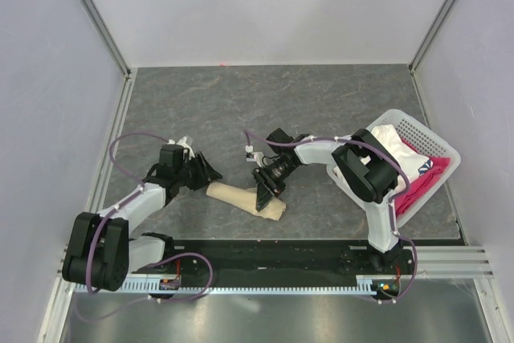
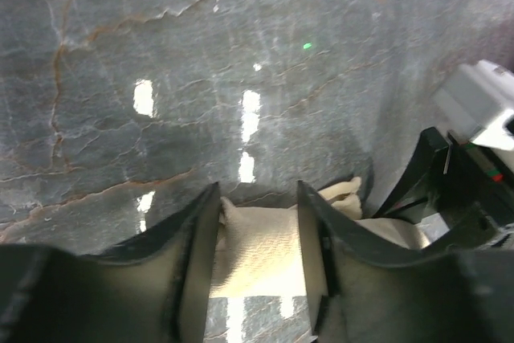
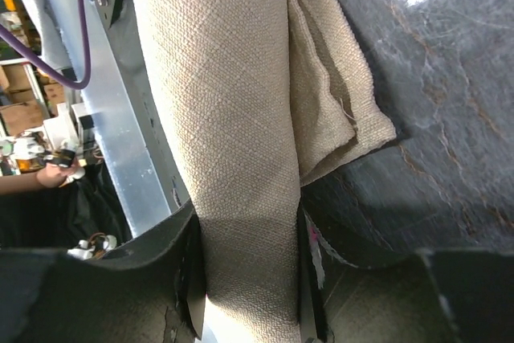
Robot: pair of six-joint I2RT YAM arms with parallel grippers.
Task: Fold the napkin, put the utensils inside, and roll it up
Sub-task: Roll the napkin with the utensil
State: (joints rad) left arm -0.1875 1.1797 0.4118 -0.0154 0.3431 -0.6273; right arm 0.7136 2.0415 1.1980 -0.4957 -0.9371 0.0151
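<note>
- On the grey marbled tabletop (image 1: pixel 321 102), close to its near edge: the napkin (image 1: pixel 237 195), rolled into a beige tube and lying at a slight slant between the two arms.
- At the tube's left end: the left claw (image 1: pixel 205 176), closing on the roll, with cloth filling part of the gap between its dark fingers (image 2: pixel 189 230) in the left wrist view.
- Toward the tube's right end: the right claw (image 1: pixel 265 197), clamped across the roll, with woven cloth pressed against both fingers (image 3: pixel 173 238) in the right wrist view.
- Just past the right claw's grip: a looser folded corner of the napkin, its layered hems showing, resting on the tabletop beside the tight roll.
- At the right side of the tabletop, well apart from the napkin: a white perforated basket (image 1: pixel 430 138), holding a white cloth (image 1: pixel 393 140) and a pink-red cloth (image 1: pixel 422 178).
- Along the near edge, under both arm bases: a black strip (image 1: pixel 281 251) and a metal rail (image 1: pixel 450 256).
</note>
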